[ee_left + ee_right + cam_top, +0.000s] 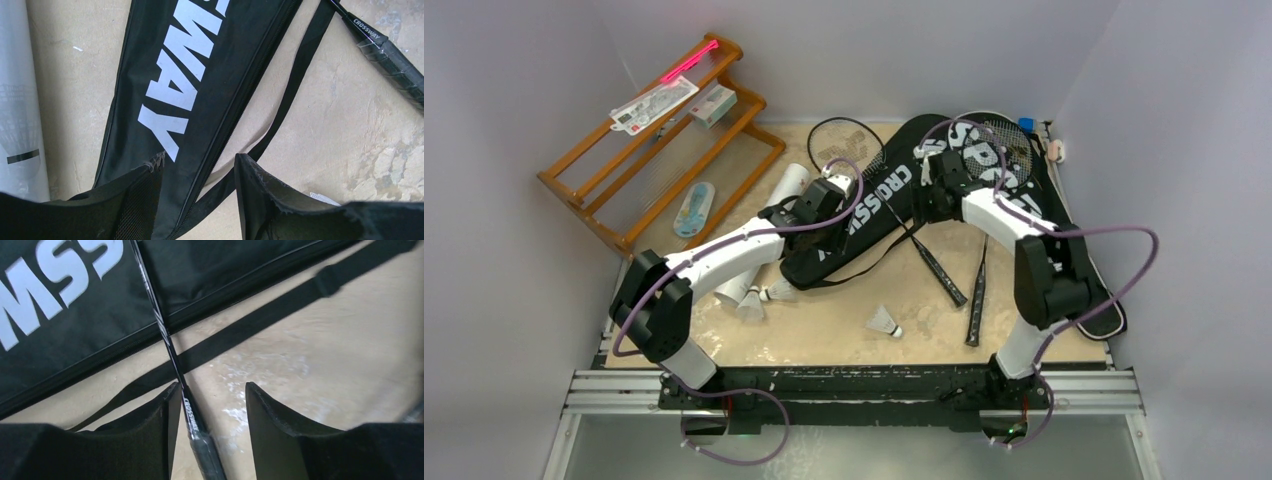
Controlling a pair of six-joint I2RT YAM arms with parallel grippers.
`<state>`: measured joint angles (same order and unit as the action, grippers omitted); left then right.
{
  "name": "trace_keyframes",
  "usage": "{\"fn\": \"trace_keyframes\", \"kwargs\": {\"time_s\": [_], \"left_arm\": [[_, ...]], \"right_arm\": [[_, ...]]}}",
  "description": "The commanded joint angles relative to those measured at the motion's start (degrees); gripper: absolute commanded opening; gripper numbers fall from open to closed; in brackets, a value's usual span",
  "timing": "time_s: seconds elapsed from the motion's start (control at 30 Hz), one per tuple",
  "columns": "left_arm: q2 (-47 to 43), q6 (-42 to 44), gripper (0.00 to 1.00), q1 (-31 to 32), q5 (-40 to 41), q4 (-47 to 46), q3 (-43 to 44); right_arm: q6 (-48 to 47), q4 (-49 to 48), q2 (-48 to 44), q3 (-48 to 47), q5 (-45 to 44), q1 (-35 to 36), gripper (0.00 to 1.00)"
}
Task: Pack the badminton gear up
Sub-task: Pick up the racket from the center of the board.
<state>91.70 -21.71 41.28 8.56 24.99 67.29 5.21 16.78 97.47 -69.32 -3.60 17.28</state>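
Note:
A black bag (874, 200) with white lettering lies across the middle of the table, and a second black bag (1079, 290) lies under my right arm. My left gripper (199, 160) is open over the first bag (200, 75), with its zipper edge and strap between the jaws. My right gripper (212, 386) is open too. A racket's thin shaft (167, 340) runs between its fingers beside the left one, not clamped. Two racket handles (946, 277) (977, 300) point toward the front. The white tube (769, 215) and three shuttlecocks (884, 322) (779, 290) (749, 305) lie at left and front.
An orange wooden rack (589, 190) leans in the back left corner with a white carton (712, 104), a card (652, 105) and a blue item (694, 210) on it. Grey walls close in on three sides. A metal rail (854, 395) runs along the near edge.

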Motion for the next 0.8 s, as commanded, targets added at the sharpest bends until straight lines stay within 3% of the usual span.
{"fn": "trace_keyframes", "kwargs": {"time_s": [0.0, 0.27, 0.43, 0.5, 0.63, 0.77], "left_arm": [[-2.0, -0.2, 0.52, -0.1, 0.7, -2.0, 0.2], [-2.1, 0.3, 0.52, -0.1, 1.3, -2.4, -0.3], [-1.7, 0.4, 0.52, -0.1, 1.7, -2.4, -0.2], [-1.6, 0.5, 0.52, 0.0, 1.9, -2.2, -0.1], [-1.4, 0.7, 0.52, -0.1, 2.5, -2.2, 0.0], [-1.2, 0.9, 0.52, -0.1, 4.1, -1.3, 0.6]], "right_arm": [[-1.5, -1.5, 4.9, -1.9, 9.8, -0.4, 0.51], [-1.5, 0.3, 12.3, -4.8, 7.4, 2.6, 0.47], [-2.0, 2.6, 15.3, -7.0, 0.4, 5.6, 0.42], [-2.0, 3.0, 15.8, -7.8, -2.0, 6.5, 0.33], [-0.9, 1.3, 11.9, -7.7, -3.3, 7.4, 0.04], [1.2, 0.8, 5.3, -10.0, -2.9, 7.5, 0.00]]}}
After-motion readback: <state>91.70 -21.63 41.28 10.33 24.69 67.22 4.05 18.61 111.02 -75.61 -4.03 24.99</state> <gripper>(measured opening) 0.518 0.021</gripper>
